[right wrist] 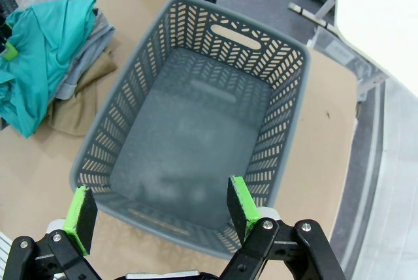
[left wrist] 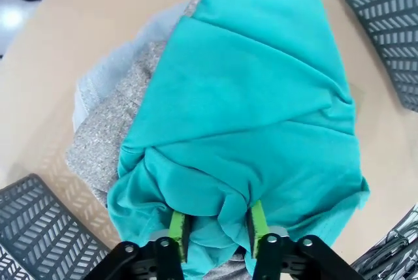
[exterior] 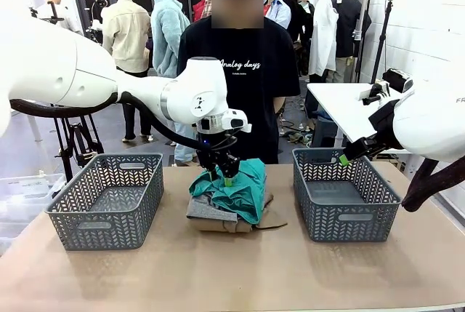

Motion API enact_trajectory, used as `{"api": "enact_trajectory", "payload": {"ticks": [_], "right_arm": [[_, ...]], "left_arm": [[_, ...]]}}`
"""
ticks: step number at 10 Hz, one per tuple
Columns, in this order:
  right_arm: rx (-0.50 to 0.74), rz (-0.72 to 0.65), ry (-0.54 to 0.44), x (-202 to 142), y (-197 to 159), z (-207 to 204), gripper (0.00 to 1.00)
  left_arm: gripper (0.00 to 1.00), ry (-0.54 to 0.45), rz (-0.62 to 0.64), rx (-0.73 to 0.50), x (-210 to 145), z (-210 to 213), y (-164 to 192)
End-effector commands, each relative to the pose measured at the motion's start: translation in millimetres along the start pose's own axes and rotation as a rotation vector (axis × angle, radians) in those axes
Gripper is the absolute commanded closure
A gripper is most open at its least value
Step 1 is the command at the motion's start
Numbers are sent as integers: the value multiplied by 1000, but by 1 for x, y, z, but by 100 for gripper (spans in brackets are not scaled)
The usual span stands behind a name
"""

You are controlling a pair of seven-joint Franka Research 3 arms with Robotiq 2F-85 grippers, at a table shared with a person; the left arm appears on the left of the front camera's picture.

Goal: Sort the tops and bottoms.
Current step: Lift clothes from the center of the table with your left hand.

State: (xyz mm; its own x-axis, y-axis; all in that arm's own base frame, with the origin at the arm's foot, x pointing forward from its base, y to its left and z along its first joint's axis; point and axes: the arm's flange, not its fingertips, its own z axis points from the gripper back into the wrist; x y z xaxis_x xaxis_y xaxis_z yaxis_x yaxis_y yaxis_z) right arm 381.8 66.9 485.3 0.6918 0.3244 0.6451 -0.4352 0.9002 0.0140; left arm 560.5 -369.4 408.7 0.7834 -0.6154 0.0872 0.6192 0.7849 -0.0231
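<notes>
The clothes lie stacked mid-table between two baskets. On top is the teal-green top [exterior: 245, 187] [left wrist: 261, 97] [right wrist: 39, 51]. Under it lie the heather grey top [exterior: 205, 210] [left wrist: 104, 143] and the tan-beige top [exterior: 254, 222] [right wrist: 78, 107]. A pale blue layer [left wrist: 108, 74], seemingly the bottoms, peeks out beside the grey one. My left gripper [exterior: 224, 174] [left wrist: 215, 228] points down onto the stack's back-left part, its green pads closing on a bunched fold of the teal-green top. Over the right basket, my right gripper [exterior: 343, 159] [right wrist: 160, 211] hangs open with nothing between its fingers.
A grey mesh basket [exterior: 102, 221] [left wrist: 39, 228] stands left of the stack and another [exterior: 349, 206] [right wrist: 294, 97] to its right. A person in a black printed T-shirt [exterior: 240, 65] stands at the far edge. A white table [exterior: 341, 105] is at the back right.
</notes>
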Motion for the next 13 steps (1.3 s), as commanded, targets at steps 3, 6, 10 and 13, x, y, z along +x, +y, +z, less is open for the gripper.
{"api": "enact_trajectory", "payload": {"ticks": [3, 6, 10, 13], "right_arm": [[-1, -3, -4, 0, 0, -2, 0], [-1, -3, -4, 0, 0, -2, 0], [-1, -3, -4, 0, 0, -2, 0], [-1, -3, -4, 0, 0, -2, 0]], "left_arm": [[100, 26, 58, 12, -2, 1, 4], [100, -63, 53, 60, -8, 33, -6], [100, -280, 75, 82, -41, 121, -10], [100, -516, 106, 229, -77, 180, -10]]}}
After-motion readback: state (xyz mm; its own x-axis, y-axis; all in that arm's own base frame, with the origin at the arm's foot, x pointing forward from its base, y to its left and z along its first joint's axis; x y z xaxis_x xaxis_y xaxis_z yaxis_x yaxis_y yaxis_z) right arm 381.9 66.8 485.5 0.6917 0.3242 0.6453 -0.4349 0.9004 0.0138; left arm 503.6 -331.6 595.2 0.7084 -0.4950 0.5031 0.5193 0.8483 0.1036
